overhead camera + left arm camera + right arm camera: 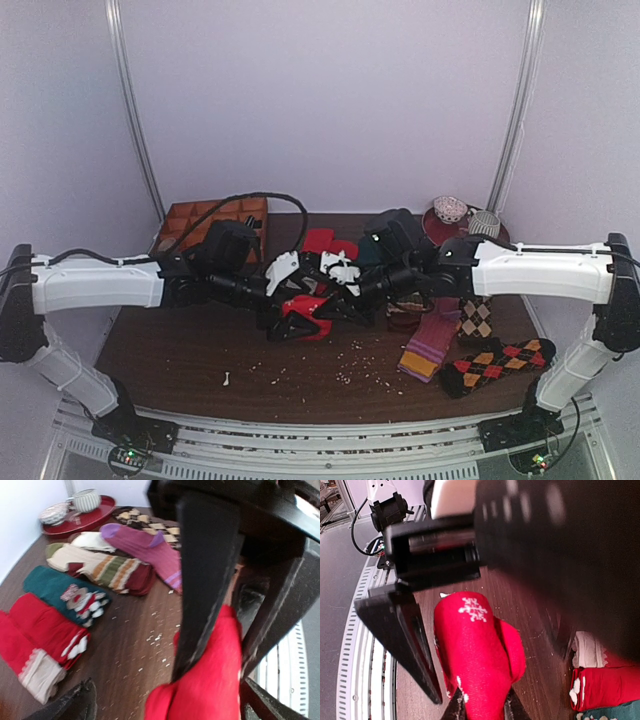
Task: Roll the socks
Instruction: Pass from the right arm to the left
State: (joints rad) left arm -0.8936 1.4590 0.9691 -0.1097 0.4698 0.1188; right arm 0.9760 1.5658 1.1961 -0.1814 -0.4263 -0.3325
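Observation:
The socks are a bright red bundle with small white snowflake marks, at the table's middle between both grippers. In the right wrist view the socks run up from my right gripper, whose two fingers pinch the lower end. My right gripper comes in from the right. My left gripper comes in from the left. In the left wrist view its fingers stand wide apart at the bottom corners, my left gripper open around the socks. Any cream striped band is hidden.
A red tray with cups stands back right and a brown compartment box back left. Other socks lie behind and to the right: red socks, a green sock, a striped sock, a purple sock, argyle socks. Crumbs dot the table.

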